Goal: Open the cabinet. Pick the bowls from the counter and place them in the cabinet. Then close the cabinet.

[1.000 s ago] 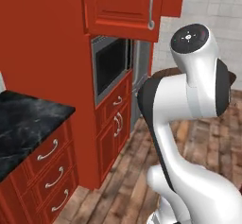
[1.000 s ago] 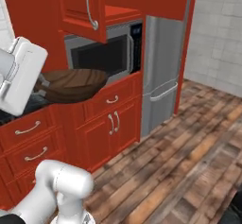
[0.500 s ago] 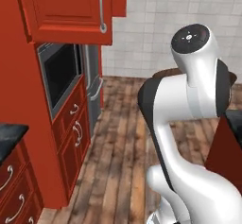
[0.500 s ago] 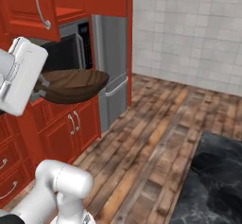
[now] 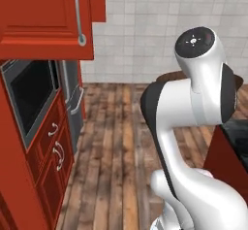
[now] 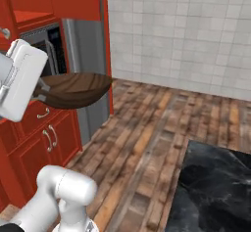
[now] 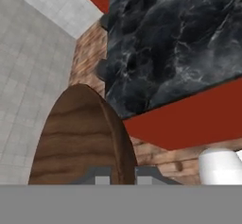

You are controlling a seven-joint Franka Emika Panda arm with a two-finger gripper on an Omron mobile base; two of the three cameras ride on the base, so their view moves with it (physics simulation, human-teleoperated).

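My gripper (image 6: pixel 42 92) is shut on the rim of the dark brown wood-grained bowl (image 6: pixel 76 90), carrying it level at about chest height in front of the red units. From the hand, the bowl's rim is between the gripper (image 7: pixel 124 176) tips. The red cabinet (image 5: pixel 46 23) hangs at the upper left with a long curved silver handle (image 5: pixel 77 10); its door looks swung out, and a lit shelf (image 6: pixel 29 15) shows inside. The black marble counter (image 6: pixel 215 187) lies at the lower right, also the counter (image 7: pixel 179 34) past the bowl.
A built-in oven (image 5: pixel 29 93) sits under the cabinet, with small red doors (image 6: pixel 46 138) below. A steel fridge (image 6: pixel 88 55) stands beside them. Wood-plank floor (image 5: pixel 116 141) stretches to a white tiled wall (image 6: pixel 186 30).
Both base views have swung to the right, so the camera moved: the red units slid left and the tiled wall and black counter came in. The bowl stays in the gripper.
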